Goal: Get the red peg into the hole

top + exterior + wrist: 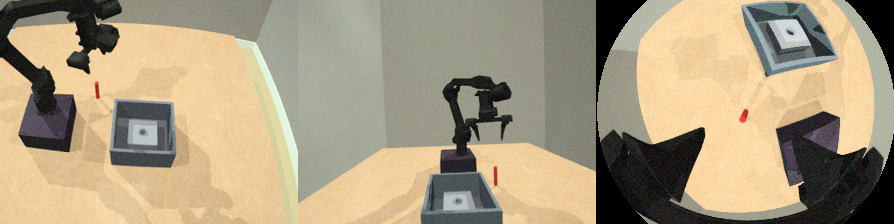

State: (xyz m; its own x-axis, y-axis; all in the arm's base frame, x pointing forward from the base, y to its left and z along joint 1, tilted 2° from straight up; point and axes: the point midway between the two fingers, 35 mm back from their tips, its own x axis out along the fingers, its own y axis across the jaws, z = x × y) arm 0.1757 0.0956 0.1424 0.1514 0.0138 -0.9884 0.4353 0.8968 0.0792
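The red peg point(97, 90) point(495, 176) point(744, 116) stands upright on the table, outside the box and beyond its back left corner in the top view. My gripper point(490, 140) point(750, 136) is wide open and empty, with its fingers pointing down. It hangs well above the table and the peg; the peg shows between and a little above the fingertips in the wrist view. The grey open box point(143, 158) point(461, 218) point(801, 67) holds a light plate point(138, 140) point(452, 205) point(798, 41) at its bottom. The plate's round hole point(142, 132) point(458, 201) point(790, 32) shows no peg in it.
The arm's dark purple base block point(48, 120) point(458, 163) point(831, 131) stands left of the box in the top view and behind it in the exterior view. The box's raised walls surround the plate. The wooden table point(240, 120) carries shadows of the arm.
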